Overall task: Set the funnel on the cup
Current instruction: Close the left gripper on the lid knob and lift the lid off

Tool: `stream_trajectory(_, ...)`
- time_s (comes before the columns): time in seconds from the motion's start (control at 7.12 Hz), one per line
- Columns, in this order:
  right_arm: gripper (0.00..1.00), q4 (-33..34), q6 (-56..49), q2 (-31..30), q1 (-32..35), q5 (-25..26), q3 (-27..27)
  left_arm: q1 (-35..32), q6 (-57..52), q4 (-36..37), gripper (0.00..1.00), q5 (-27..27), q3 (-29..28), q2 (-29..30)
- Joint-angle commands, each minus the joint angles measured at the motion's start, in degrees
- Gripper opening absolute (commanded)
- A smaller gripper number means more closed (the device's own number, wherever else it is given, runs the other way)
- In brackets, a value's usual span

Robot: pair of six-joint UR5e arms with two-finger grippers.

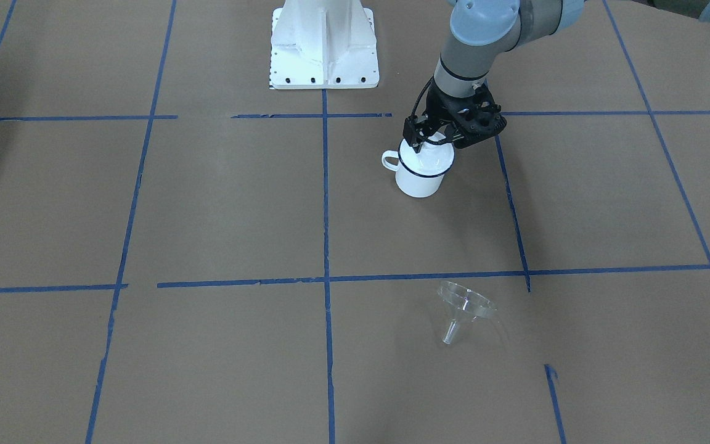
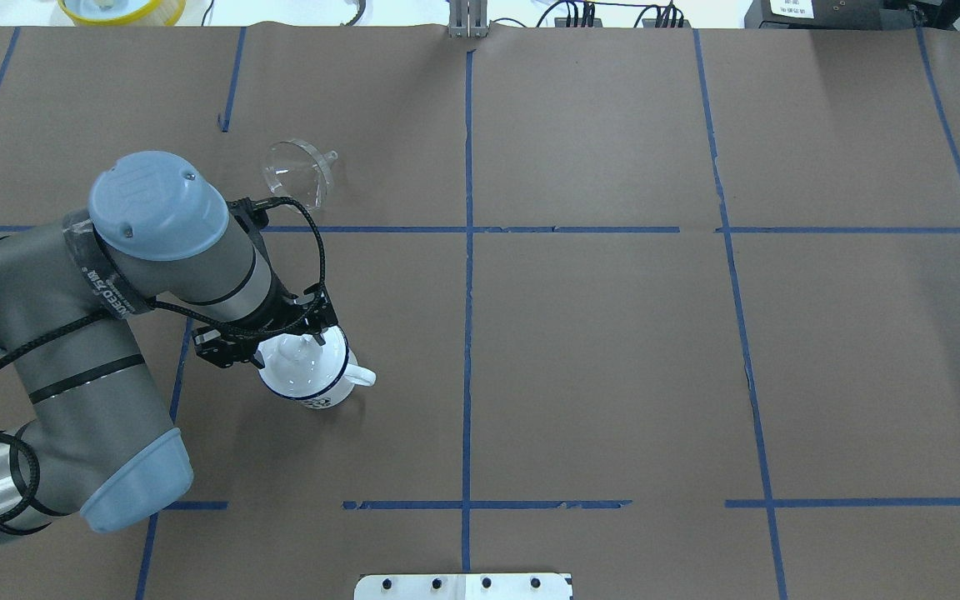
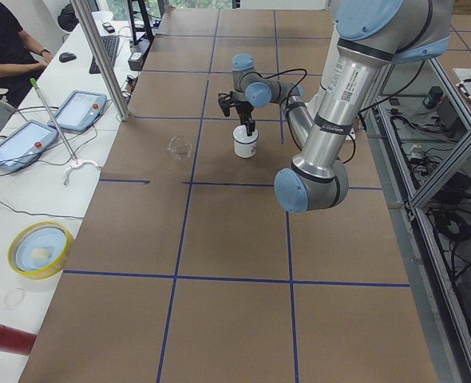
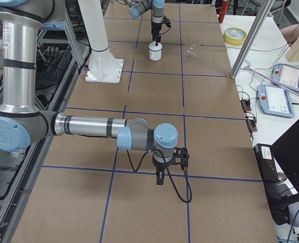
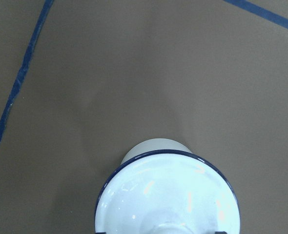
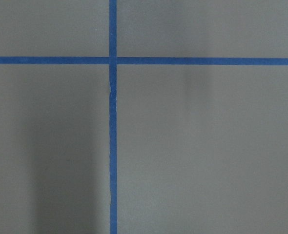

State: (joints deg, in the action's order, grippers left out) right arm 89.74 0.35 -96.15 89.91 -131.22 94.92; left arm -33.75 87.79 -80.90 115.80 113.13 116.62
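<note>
Worktop [image 2: 613,375] layout, seen from the room:

- The cup [image 2: 305,371] stands upright on the robot's left half, in the grid cell nearer the pedestal [image 1: 324,49]. Its handle points toward the centre line.
- The funnel [image 2: 297,171] is straight out from the cup toward the operators' side and well apart from it. It lies tipped over, mouth toward the robot and spout away.
- A tape line [image 2: 380,229] crosses between cup and funnel.
- The left gripper [image 2: 317,337] hangs above the cup's mouth.
- The right gripper [image 4: 160,178] hangs over bare worktop at the robot's right end, near a tape crossing [image 6: 113,60] and far from both things.
</note>
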Motion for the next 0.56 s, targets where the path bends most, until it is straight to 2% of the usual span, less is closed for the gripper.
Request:
stream_trajectory(0.0, 1.00, 0.00, 0.00, 0.00, 0.00, 0.00, 0.01, 0.00, 0.01, 0.21, 0.44, 0.04, 0.07, 0.19)
stream_trajectory(0.28, 1.00, 0.00, 0.00, 0.00, 0.00, 0.00, 0.01, 0.00, 0.01, 0.65, 0.00, 0.04, 0.24, 0.36)
stream_trajectory(0.42, 1.00, 0.00, 0.00, 0.00, 0.00, 0.00, 0.01, -0.09, 0.01, 3.96, 0.00, 0.04, 1.29, 1.41)
